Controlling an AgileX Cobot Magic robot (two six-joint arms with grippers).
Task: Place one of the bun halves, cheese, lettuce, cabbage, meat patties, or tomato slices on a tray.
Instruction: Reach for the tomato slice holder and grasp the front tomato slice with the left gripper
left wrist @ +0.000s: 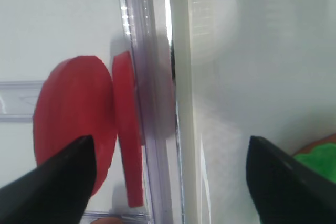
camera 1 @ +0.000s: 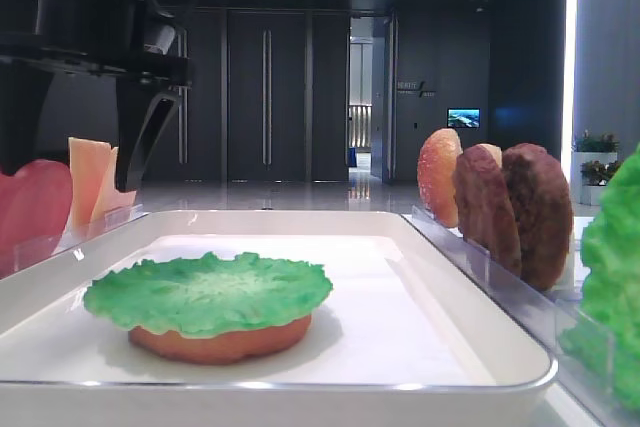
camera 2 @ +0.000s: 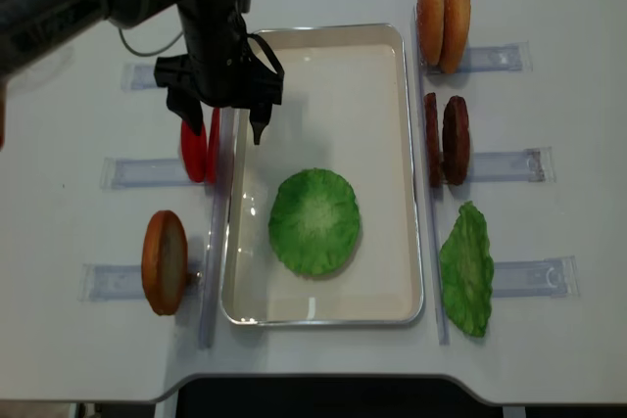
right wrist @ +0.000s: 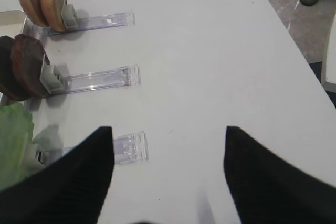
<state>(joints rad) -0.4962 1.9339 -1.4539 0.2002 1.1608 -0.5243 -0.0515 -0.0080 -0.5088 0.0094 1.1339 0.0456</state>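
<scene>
Hovering over the left rim of the tray (camera 1: 480, 372) in the low exterior view, the left end effector (camera 1: 140, 162) hangs with dark fingers spread, nothing between them. On the tray: one lettuce leaf (camera 1: 208, 292) draped over a bun half (camera 1: 220, 340), left of tray centre. Left of the tray stand tomato slices (camera 1: 35, 202) and pale cheese slices (camera 1: 92, 182) upright in a clear rack. Right of the tray: an orange bun half (camera 1: 438, 175), then two meat patties (camera 1: 525, 212) on edge, then more lettuce at the frame edge.

Right wrist view: right end effector (right wrist: 168, 166) part open, empty, above bare white tabletop (right wrist: 210, 51), well right of the tray. Clear racks (right wrist: 100, 80) run left; bun halves, brown patties and a green leaf stand at their far ends.

Left wrist view: left fingers (left wrist: 58, 182) apart, straddling the tray's left rim. Two red tomato slices (left wrist: 73, 124) stand on edge just outside the rim, against the clear rack wall. Bit of green lettuce inside the tray at lower right.

Overhead view: left end effector (camera 2: 217, 129) open over the tray's upper left edge, tomato slices (camera 2: 196, 149) just beside it outside the rim. Lettuce (camera 2: 313, 222) sits mid tray, hiding the bun under it. Another bun half (camera 2: 164, 261) stands left of the tray, lower down. Right of the tray: two buns, two patties, one lettuce leaf (camera 2: 467, 269). Right end effector not visible in this view.
</scene>
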